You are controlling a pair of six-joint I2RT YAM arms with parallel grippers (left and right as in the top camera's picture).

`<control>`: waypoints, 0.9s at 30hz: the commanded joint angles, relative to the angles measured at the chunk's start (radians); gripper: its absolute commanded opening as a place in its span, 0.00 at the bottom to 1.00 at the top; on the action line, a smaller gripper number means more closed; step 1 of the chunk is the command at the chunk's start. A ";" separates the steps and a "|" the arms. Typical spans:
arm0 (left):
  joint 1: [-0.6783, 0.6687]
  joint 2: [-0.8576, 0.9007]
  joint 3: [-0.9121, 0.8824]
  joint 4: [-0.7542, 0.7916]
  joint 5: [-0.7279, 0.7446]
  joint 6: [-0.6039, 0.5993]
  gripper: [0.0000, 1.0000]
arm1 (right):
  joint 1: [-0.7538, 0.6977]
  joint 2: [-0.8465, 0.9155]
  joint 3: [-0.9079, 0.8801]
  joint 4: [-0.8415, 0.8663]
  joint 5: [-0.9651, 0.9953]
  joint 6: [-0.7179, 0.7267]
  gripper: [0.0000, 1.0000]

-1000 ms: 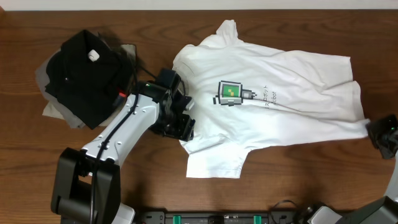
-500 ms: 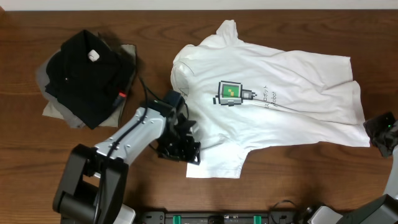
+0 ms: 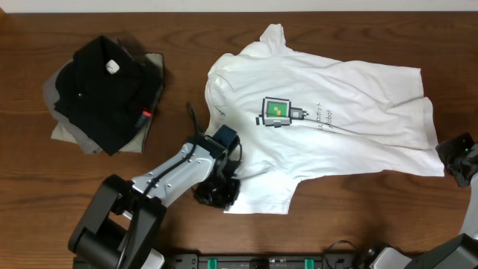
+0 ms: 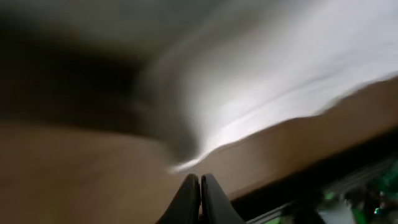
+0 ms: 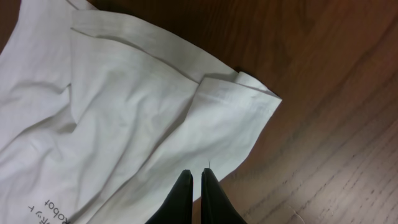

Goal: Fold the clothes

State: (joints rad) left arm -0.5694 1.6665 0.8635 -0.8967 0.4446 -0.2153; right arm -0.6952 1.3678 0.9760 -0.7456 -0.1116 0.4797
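The clothes, a white T-shirt [image 3: 351, 97] with a green pixel print [image 3: 278, 112], lie spread flat across the middle and right of the wooden table. My left gripper [image 3: 220, 196] sits low at the shirt's front-left corner, beside the sleeve. In the blurred left wrist view its fingers [image 4: 200, 182] are pressed together over bare wood, and the white cloth edge [image 4: 280, 74] lies just beyond them. My right gripper [image 3: 448, 157] is at the shirt's right end. In the right wrist view it [image 5: 196, 174] is shut, its tips over the shirt's hem corner [image 5: 236, 118], with nothing visible between them.
A black folded garment with a white tag [image 3: 101, 86] rests on a grey folded one [image 3: 71, 131] at the back left. A dark rail [image 3: 261, 261] runs along the table's front edge, in front of my left gripper.
My left gripper has slid toward the table's front along the shirt's left edge and closed from open. The right gripper has barely shifted.
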 commanded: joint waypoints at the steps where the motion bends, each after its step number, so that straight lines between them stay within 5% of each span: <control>1: 0.050 -0.022 -0.002 -0.085 -0.200 -0.192 0.06 | 0.010 0.007 0.004 0.000 0.003 -0.002 0.06; 7: 0.174 -0.126 -0.002 -0.188 -0.383 -0.280 0.06 | 0.026 0.020 -0.039 0.029 0.007 0.002 0.07; 11: 0.198 -0.163 -0.002 -0.075 -0.177 -0.109 0.07 | 0.037 0.049 -0.063 0.066 -0.001 0.013 0.09; 14: 0.178 -0.156 -0.003 -0.016 -0.043 -0.016 0.43 | 0.037 0.073 -0.064 0.066 -0.005 0.013 0.17; 17: 0.145 -0.130 -0.004 -0.013 -0.040 0.022 0.60 | 0.037 0.091 -0.064 0.073 -0.011 0.013 0.17; 27: 0.048 0.023 -0.004 0.103 -0.036 0.084 0.68 | 0.037 0.095 -0.064 0.091 -0.047 0.013 0.17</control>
State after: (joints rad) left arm -0.5060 1.6547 0.8604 -0.8093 0.3923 -0.1787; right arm -0.6651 1.4605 0.9180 -0.6563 -0.1425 0.4892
